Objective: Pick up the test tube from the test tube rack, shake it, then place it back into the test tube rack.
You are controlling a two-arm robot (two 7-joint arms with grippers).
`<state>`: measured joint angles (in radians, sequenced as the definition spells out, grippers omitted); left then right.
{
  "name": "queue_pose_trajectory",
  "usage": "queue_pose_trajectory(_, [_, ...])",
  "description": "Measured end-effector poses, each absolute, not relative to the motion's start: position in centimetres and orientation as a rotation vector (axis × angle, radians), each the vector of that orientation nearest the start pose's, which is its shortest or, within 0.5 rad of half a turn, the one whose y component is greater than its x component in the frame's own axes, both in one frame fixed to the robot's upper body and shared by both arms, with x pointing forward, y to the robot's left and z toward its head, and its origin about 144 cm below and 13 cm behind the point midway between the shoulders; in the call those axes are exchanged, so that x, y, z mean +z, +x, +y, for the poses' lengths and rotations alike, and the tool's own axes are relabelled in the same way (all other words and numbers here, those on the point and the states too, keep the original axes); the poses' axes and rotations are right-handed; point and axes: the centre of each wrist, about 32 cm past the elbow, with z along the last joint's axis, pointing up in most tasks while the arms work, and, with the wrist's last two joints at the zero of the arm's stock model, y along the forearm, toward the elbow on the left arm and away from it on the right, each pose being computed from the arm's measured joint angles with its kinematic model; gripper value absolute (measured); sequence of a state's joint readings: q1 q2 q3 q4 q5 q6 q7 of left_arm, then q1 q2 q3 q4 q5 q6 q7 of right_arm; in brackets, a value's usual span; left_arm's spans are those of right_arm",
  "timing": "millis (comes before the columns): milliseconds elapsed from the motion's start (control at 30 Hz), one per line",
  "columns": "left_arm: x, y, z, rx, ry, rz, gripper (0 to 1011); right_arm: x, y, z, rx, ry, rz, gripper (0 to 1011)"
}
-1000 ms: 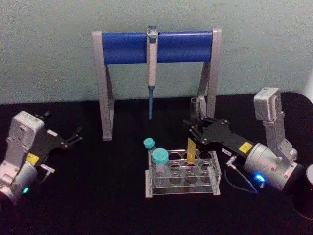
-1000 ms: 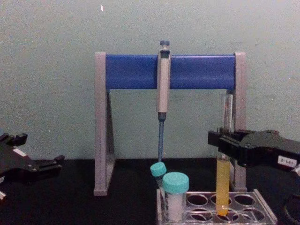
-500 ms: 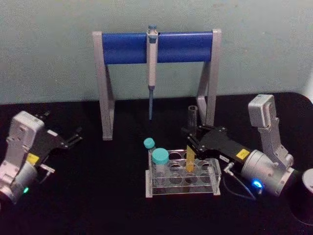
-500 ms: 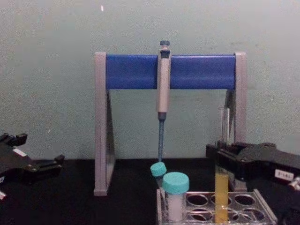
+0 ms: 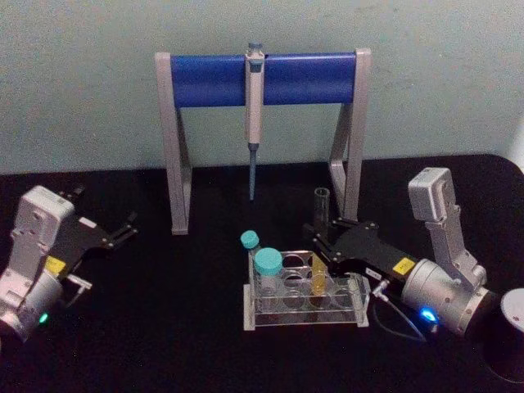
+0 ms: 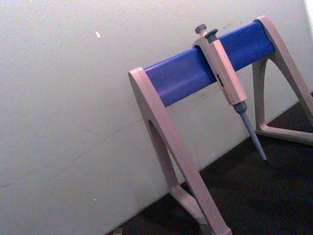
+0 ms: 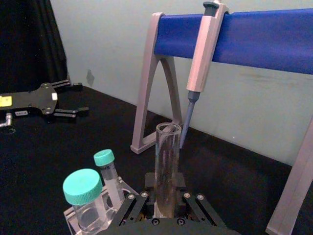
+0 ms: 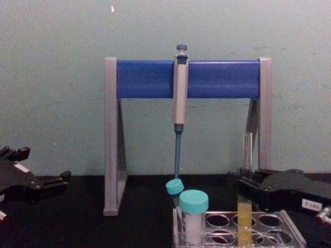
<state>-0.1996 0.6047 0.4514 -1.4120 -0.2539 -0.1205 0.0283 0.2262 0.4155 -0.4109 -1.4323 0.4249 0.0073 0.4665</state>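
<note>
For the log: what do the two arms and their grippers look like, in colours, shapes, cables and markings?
Both arms match: silver-grey cylindrical wrists with a boxy light-grey module, each showing a small lit indicator, green on the left, blue on the right. The left gripper and right gripper are flat black angular plates with thin black fingers. Each carries a yellow label; the right also has a white one. A thin grey cable loops beside the right wrist.

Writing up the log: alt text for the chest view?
The right claw grips the test tube, upright with its yellow-filled end down in the test tube rack. Two teal-capped vials stand in the rack's left end, under a hanging pipette.
</note>
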Motion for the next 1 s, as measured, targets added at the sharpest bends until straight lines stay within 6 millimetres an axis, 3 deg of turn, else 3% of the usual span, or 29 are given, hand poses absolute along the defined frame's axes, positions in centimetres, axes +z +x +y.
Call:
queue_pose_trajectory(633, [113.98,48.86,30.97,1.248,0.304,-0.285,1010,115.09,50.27,-24.73,-0.795,-0.095,0.034,237])
queue_pose_trajectory(833, [113.98,48.86,30.97,1.248,0.304,-0.285,1010,115.09,50.27,-24.73,-0.795,-0.095,0.034,402])
queue_pose_trajectory(1000, [113.98,48.86,30.97,1.248,0.304,-0.285,1010,115.10,50.27,-24.73,-0.795,-0.095,0.034,607])
